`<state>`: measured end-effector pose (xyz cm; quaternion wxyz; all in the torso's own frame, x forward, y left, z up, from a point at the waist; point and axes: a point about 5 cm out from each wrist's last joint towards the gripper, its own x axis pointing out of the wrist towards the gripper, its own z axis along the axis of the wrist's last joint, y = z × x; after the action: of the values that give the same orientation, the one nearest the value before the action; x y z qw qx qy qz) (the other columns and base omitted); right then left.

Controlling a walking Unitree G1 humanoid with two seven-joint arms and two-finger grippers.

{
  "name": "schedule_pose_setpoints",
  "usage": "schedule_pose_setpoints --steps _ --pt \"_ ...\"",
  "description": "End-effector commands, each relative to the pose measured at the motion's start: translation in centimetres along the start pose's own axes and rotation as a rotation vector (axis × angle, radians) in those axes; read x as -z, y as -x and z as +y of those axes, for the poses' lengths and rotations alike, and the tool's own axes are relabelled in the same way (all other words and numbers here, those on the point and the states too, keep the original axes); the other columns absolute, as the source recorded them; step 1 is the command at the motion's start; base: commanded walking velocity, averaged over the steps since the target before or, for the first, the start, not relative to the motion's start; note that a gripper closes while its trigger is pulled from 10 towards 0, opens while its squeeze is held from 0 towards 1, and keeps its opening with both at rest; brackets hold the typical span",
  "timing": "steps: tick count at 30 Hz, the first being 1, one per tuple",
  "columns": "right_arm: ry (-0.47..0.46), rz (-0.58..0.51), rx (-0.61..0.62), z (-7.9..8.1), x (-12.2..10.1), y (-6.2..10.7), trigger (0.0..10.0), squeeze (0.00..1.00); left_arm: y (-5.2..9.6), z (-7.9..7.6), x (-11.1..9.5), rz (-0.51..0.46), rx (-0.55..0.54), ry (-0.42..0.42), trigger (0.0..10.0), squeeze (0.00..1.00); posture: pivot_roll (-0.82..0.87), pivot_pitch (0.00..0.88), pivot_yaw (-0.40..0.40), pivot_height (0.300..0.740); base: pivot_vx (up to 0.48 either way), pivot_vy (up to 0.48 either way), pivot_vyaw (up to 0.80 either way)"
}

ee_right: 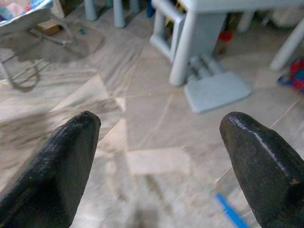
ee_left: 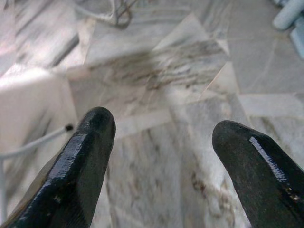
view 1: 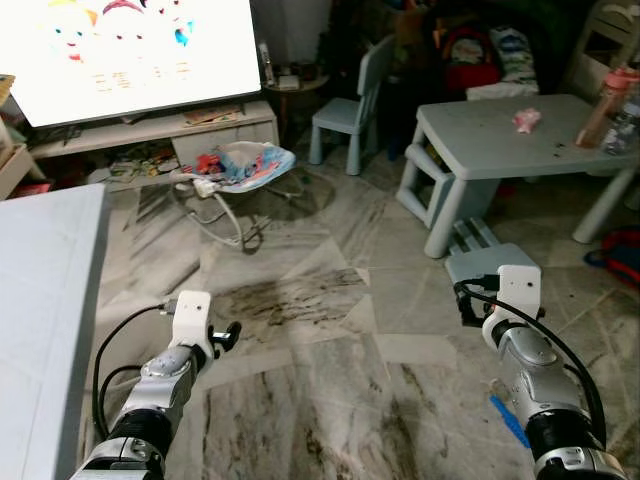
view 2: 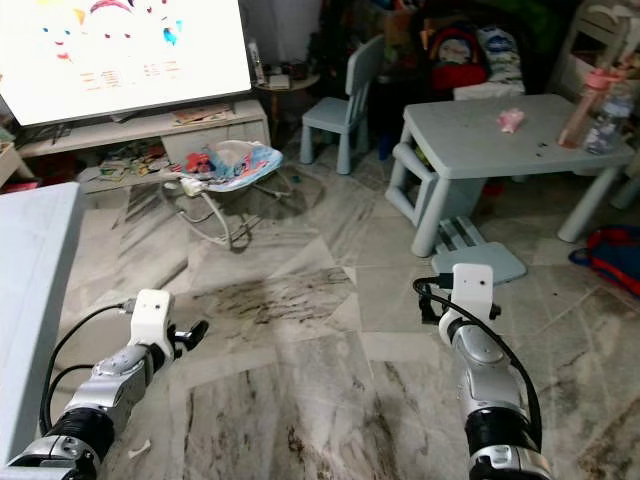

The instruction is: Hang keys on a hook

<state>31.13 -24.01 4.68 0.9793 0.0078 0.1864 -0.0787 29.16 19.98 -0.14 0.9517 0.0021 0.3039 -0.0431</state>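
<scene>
My left gripper [view 1: 226, 334] is held low over the marble floor [view 1: 330, 380], at the left of the head views. In the left wrist view the left gripper [ee_left: 164, 126] is open, with only floor tiles between its black fingers [ee_left: 90, 156]. My right gripper [view 1: 468, 302] is held out at the right, pointing towards the small table's legs. The right wrist view has the right gripper [ee_right: 161, 121] open too, and nothing lies between its fingers [ee_right: 66, 156].
A pale blue children's table [view 1: 500, 145] with a pink bottle [view 1: 610, 100] stands at the right, and a tipped-over chair [view 1: 478, 262] lies by its legs. A small chair [view 1: 350, 105], a baby bouncer [view 1: 240, 165] and a lit screen [view 1: 130, 50] are ahead. A white surface [view 1: 40, 300] borders my left.
</scene>
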Motion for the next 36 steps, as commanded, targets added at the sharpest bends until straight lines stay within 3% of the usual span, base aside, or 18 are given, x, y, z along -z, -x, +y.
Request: schedule_pose_setpoints --steps 1,5,9,13,17,23,26,36 --pt "-0.009 0.011 0.018 -0.9 0.3 -0.2 10.0 0.0 0.3 0.9 0.9 0.028 -0.036 -0.027 10.0 0.0 -0.08 0.0 0.046 0.74 0.0 0.0 0.0" --pt "0.023 0.058 0.02 -1.3 2.1 0.2 10.0 0.0 0.7 1.4 2.6 0.095 -0.052 -0.072 10.0 0.0 -0.07 0.0 0.049 0.74 0.0 0.0 0.0" --pt "0.052 0.162 0.02 -1.1 5.3 1.1 10.0 0.0 1.6 1.9 5.5 0.206 -0.048 -0.097 10.0 0.0 -0.06 0.0 0.054 0.74 0.0 0.0 0.0" --pt "0.032 0.268 0.049 -0.8 8.1 2.1 10.0 0.0 2.5 2.2 7.9 0.306 -0.051 -0.122 10.0 0.0 -0.07 0.0 0.062 0.74 0.0 0.0 0.0" --pt "-0.008 0.3 0.075 -0.8 8.9 2.5 10.0 0.0 2.6 2.1 8.3 0.32 -0.046 -0.114 10.0 0.0 -0.07 0.0 0.063 0.74 0.0 0.0 0.0" --pt "0.014 0.432 0.07 -0.9 12.0 4.2 10.0 0.0 2.3 0.1 8.9 0.344 -0.014 -0.12 10.0 0.0 -0.07 0.0 0.061 0.74 0.0 0.0 0.0" --pt "-0.012 0.492 0.025 0.0 13.4 5.0 10.0 0.0 2.3 -1.2 9.6 0.371 0.007 -0.129 10.0 0.0 -0.07 0.0 0.061 0.74 0.0 0.0 0.0" --pt "0.066 0.583 -0.061 1.2 15.2 6.2 10.0 0.0 2.8 -2.7 11.3 0.417 0.028 -0.122 10.0 0.0 -0.07 0.0 0.057 0.74 0.0 0.0 0.0"
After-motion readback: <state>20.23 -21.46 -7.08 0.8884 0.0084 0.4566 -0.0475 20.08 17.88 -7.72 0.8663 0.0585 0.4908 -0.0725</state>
